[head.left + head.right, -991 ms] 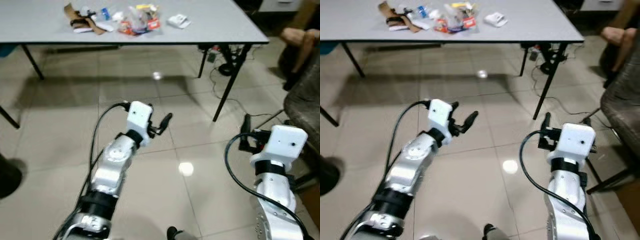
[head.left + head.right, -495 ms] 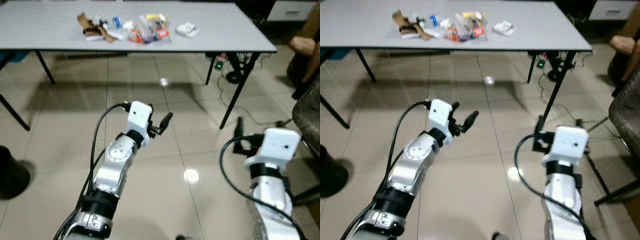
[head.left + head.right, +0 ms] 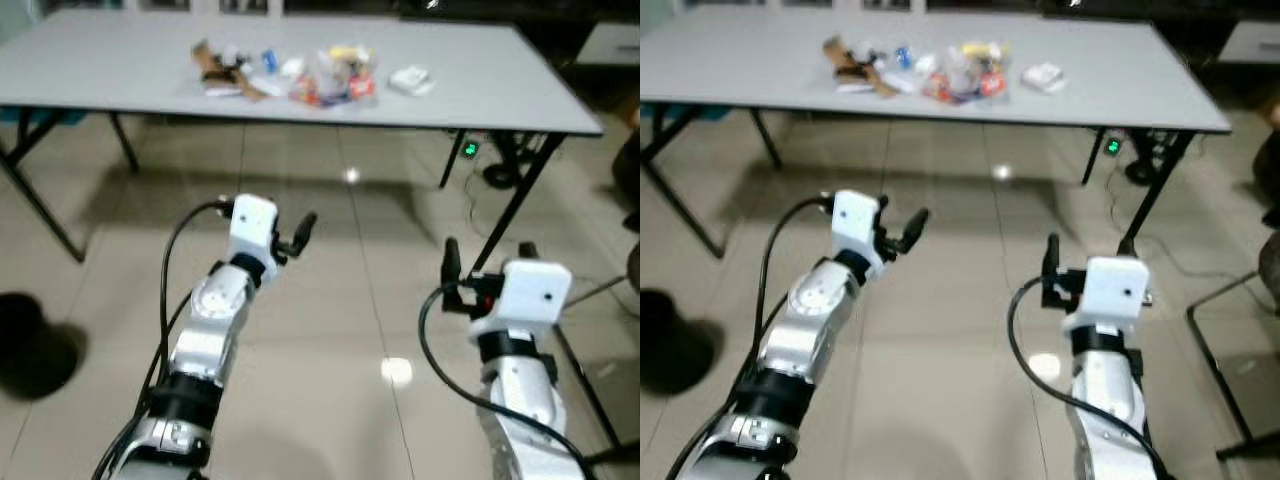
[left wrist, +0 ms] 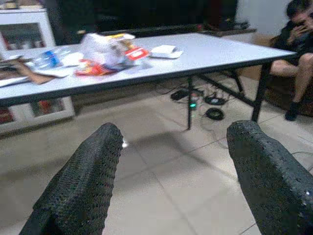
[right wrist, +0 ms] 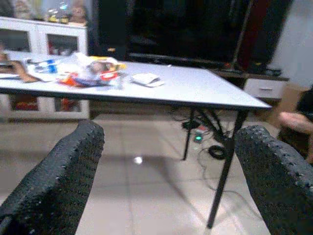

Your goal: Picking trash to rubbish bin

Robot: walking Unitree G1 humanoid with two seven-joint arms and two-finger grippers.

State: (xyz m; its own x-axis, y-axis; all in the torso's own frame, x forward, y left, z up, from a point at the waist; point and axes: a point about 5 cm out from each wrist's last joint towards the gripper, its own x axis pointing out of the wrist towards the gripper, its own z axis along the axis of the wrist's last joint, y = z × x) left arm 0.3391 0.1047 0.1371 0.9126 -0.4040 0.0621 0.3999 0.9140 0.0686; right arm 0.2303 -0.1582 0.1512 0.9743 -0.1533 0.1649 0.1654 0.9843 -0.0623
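The robot stands back from the grey table point(image 3: 480, 95), both arms raised in front of it. The left gripper point(image 3: 296, 236) and the right gripper point(image 5: 168, 161) each have their fingers spread wide with nothing between them. The trash pile point(image 3: 310, 72), wrappers, a small bottle and a white packet point(image 3: 411, 78), lies ahead of both grippers, well apart from them, up on the tabletop and nearer the left one's line.

The step in hand looks like the approach. To do it well, I'd close in squarely on the near table edge and keep the grippers above that edge before reaching.

The tiled floor point(image 3: 330, 300) ahead is open. The table leg point(image 3: 505, 225) and cables point(image 3: 500, 170) stand well beyond and below the right gripper, so that side is clear. A dark round object point(image 3: 30, 335), possibly the bin, sits out beyond the left arm.
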